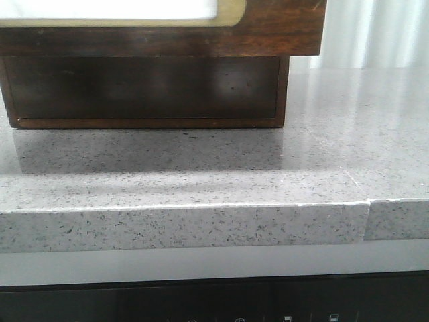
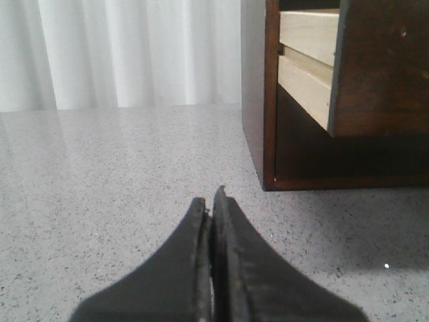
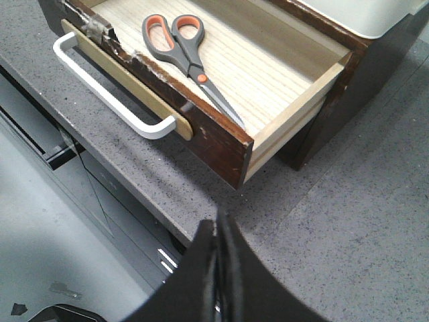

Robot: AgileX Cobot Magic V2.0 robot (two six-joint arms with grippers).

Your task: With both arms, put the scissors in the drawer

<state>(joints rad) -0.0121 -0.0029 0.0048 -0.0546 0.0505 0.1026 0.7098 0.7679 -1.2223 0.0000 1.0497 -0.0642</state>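
The scissors (image 3: 190, 59), with grey handles and orange-lined loops, lie flat inside the open drawer (image 3: 201, 131), blades pointing to its corner. The drawer is pulled out of the dark wooden box (image 2: 258, 100) over the counter edge; it has a white bar handle (image 3: 110, 100). My right gripper (image 3: 219, 225) is shut and empty, above the counter edge in front of the drawer's corner. My left gripper (image 2: 211, 198) is shut and empty, low over the counter beside the box, apart from it. The drawer's front (image 1: 281, 33) fills the top of the front view; neither arm shows there.
Speckled grey stone counter (image 1: 201, 174) with a seam (image 1: 367, 201) near its front edge. A dark appliance panel (image 1: 214, 302) sits under the counter. A white container (image 3: 362, 13) stands on the box. White curtains (image 2: 120, 54) hang behind.
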